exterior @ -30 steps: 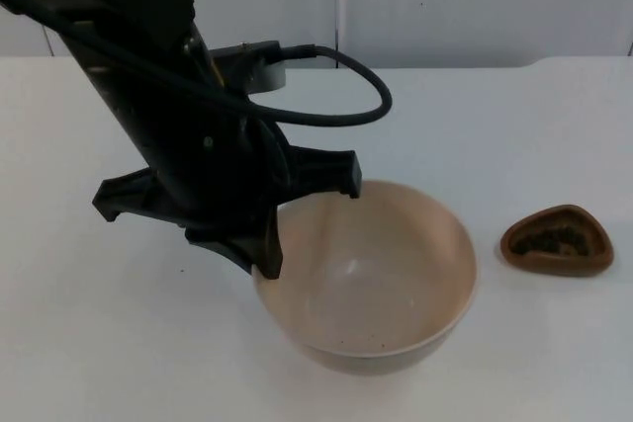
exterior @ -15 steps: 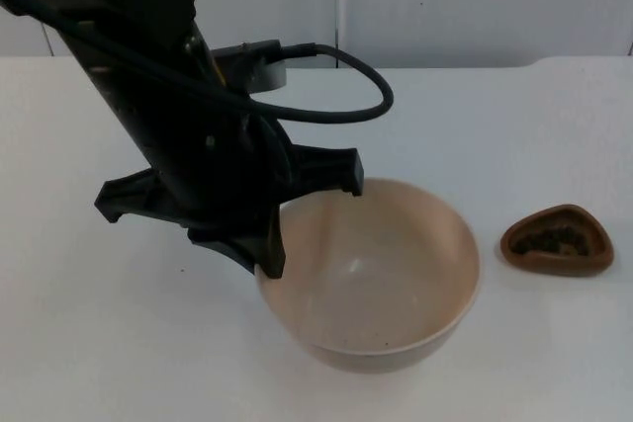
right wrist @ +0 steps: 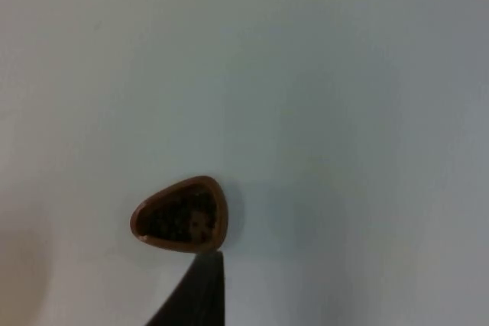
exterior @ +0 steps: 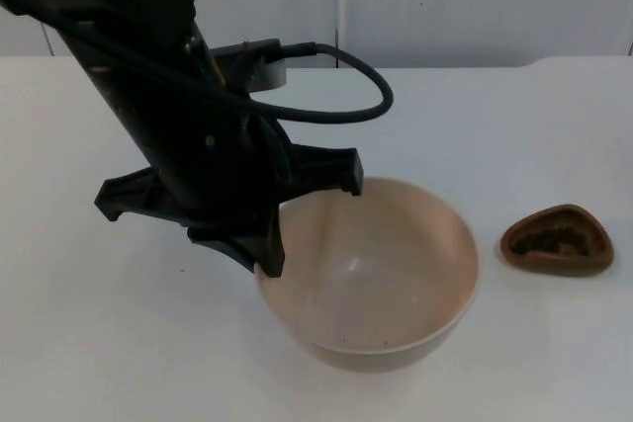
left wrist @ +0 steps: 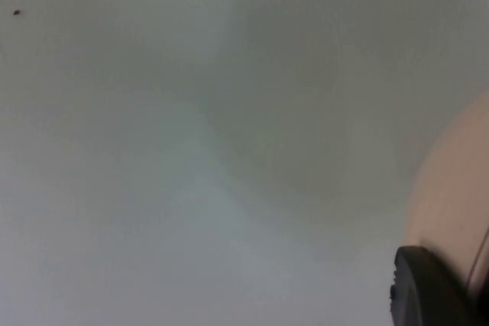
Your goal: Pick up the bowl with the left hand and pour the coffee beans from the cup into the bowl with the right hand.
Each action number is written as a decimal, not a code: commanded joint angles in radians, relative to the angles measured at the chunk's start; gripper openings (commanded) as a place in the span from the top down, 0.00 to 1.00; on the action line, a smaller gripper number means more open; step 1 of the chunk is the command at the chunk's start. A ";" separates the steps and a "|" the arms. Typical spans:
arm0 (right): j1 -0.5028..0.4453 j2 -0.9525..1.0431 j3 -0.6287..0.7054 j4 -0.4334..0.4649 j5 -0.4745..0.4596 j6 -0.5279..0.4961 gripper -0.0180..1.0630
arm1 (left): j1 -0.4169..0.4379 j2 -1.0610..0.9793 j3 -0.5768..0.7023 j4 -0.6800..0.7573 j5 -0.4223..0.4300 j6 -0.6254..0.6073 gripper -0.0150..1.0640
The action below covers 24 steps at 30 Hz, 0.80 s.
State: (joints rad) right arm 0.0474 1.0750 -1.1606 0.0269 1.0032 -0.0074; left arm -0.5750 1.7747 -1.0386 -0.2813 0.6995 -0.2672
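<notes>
My left gripper (exterior: 269,256) sits at the left rim of the beige bowl (exterior: 381,274), one finger inside, apparently clamped on the rim. Bowl is near the lower middle of the top view. The brown cup (exterior: 557,240) of coffee beans (exterior: 554,239) stands toward the right edge, apart from the bowl. My right gripper (right wrist: 195,295) hovers above the cup; can't tell its opening.

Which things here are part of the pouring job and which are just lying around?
Part of the job:
- beige bowl, with the left gripper at its rim
- brown cup of coffee beans, standing on the table apart from the bowl
- right gripper, above the cup, one fingertip in its wrist view

Just lying about:
- a dark speck on the white table
</notes>
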 commanded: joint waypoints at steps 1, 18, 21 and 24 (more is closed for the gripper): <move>-0.004 0.031 -0.020 0.004 0.017 -0.008 0.01 | -0.006 -0.012 0.004 0.005 -0.006 -0.001 0.99; 0.006 0.219 -0.031 0.070 0.031 -0.004 0.01 | -0.006 -0.012 0.004 0.003 -0.009 -0.003 0.99; 0.057 0.254 -0.031 0.050 0.020 0.007 0.01 | -0.006 -0.012 0.004 0.003 -0.009 -0.003 0.99; 0.109 0.284 -0.031 0.002 0.008 0.040 0.01 | -0.006 -0.012 0.004 0.003 -0.009 -0.003 0.99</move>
State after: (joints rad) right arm 0.1511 1.3572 -1.1841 0.0350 1.0202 0.0310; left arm -0.5750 1.7747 -1.0386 -0.2813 0.6947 -0.2672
